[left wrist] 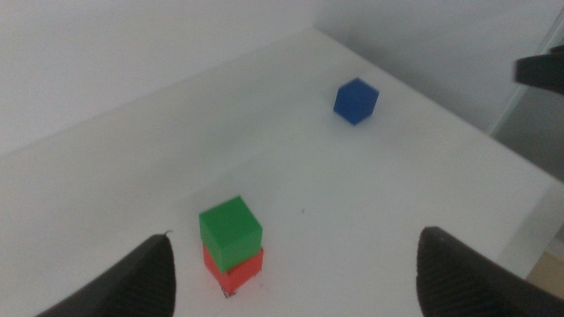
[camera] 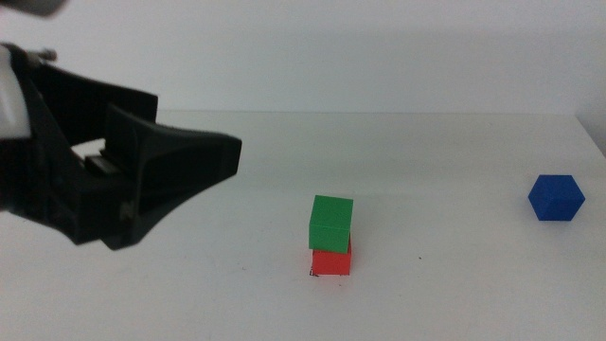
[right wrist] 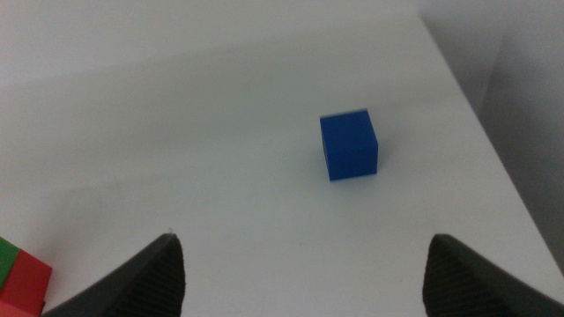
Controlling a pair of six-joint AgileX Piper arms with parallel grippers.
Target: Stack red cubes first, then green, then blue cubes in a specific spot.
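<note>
The left gripper fills the left side of the middle view, raised above the table, its dark jaws spread wide with nothing between them; their tips point toward the frame's centre and stay apart from the cubes. In the left wrist view the same gripper shows one jaw in each lower corner, far apart, with the stack between them and beyond. The right gripper does not appear in the middle view; in the right wrist view its jaws also stand wide and empty, one in each lower corner. The green cube sits on the red cube just below the centre of the middle view, turned a little and shifted slightly left, so it does not line up squarely with the red one. A small black corner mark shows at the red cube's lower-left edge; the rest of the marked spot is hidden under the cube. The blue cube lies alone on the table at the right edge of the middle view, well apart from the stack, and appears right of centre in the right wrist view.
</note>
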